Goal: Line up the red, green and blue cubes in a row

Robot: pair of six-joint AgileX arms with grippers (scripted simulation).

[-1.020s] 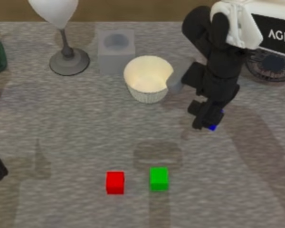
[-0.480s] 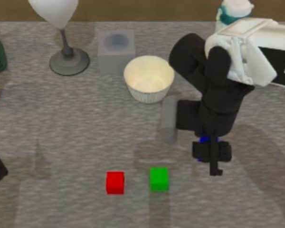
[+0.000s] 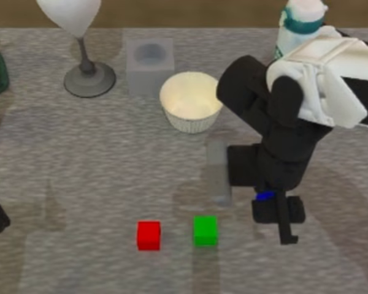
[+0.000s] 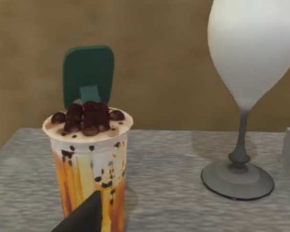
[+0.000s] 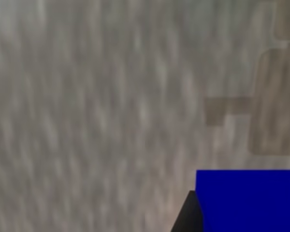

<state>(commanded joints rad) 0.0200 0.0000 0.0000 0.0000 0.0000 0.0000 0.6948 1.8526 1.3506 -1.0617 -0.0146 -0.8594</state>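
Table [image 3: 98, 165] mottled grey, stone-like; red cube [image 3: 148, 235], green cube [image 3: 205, 230] matte.

Blue cube [image 5: 249, 200] beside dark claw finger [image 5: 188, 215], above table [image 5: 87, 121].

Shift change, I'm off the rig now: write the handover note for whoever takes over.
Right hand: shut on the blue cube, held over the table to the right of the green cube.
Left hand: not in view; left arm parked at the table's left edge.
Red cube and green cube sit side by side near the front, apart.
Done: blue picked up.
Left: set blue down to the right of green, in line, then release.
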